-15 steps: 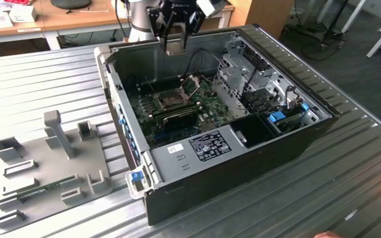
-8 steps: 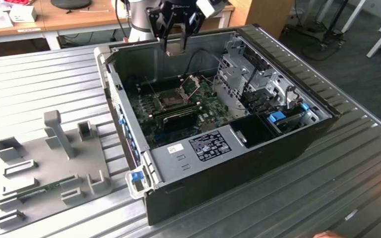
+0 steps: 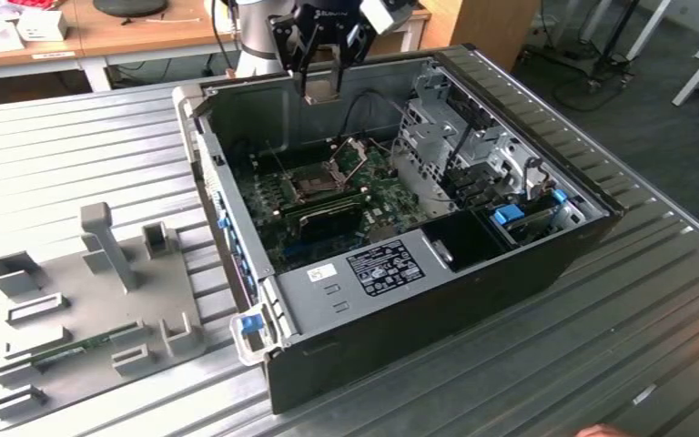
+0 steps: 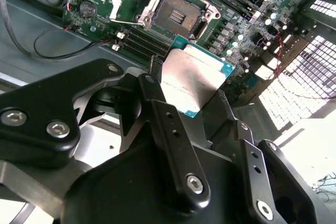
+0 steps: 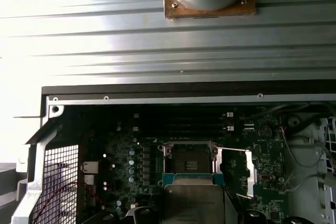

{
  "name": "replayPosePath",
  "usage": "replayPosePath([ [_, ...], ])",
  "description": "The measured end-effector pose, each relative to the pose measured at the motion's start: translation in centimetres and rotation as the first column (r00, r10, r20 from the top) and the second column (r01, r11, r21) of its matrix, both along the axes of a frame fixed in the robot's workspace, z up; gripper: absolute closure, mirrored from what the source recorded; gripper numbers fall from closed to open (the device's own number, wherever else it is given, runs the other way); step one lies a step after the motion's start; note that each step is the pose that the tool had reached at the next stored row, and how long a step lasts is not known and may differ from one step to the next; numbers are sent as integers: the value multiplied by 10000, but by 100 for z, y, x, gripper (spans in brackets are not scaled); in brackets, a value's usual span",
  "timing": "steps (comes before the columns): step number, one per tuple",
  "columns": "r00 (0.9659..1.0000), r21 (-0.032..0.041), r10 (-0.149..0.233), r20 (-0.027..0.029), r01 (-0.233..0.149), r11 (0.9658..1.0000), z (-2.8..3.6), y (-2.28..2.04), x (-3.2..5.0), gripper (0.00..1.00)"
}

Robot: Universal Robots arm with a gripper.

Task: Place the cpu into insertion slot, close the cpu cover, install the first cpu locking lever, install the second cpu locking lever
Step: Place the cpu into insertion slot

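Exterior view: my claw [image 3: 321, 80] hangs over the back edge of the open computer case [image 3: 447, 319], clamped on the cpu [image 3: 321, 91], well above the insertion slot [image 3: 316, 187] on the motherboard [image 3: 386, 209]. The cpu cover [image 3: 352, 151] stands tipped up at the slot's far side. The case sits on a ribbed metal table [image 3: 70, 155], with a grey fixture plate [image 3: 95, 319] by the table's edge on the exterior view's left and wooden desks [image 3: 143, 32] behind

Second wrist view: my fingers [image 4: 157, 111] pinch two opposite edges of the chip, metal face toward the camera. The slot is bare and the cover is swung clear. My call: keep it flat, square the corners to the socket, sink straight, no sliding across the contacts

First wrist view: the chip's edge runs parallel to the slot's rim, which looks square to me
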State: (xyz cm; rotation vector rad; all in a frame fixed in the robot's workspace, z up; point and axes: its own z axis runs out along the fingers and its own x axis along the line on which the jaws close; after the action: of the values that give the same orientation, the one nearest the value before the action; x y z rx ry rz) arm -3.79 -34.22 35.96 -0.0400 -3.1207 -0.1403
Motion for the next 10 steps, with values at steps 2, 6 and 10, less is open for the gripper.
replayPosePath([
  [2, 10000, -1, 1, 0, -1, 10000, -6, 0, 0, 46],
  [6, 10000, 0, 0, 0, 0, 10000, -28, 0, 0, 46],
  [10, 10000, -2, 1, -1, -1, 10000, -45, 0, 0, 46],
])
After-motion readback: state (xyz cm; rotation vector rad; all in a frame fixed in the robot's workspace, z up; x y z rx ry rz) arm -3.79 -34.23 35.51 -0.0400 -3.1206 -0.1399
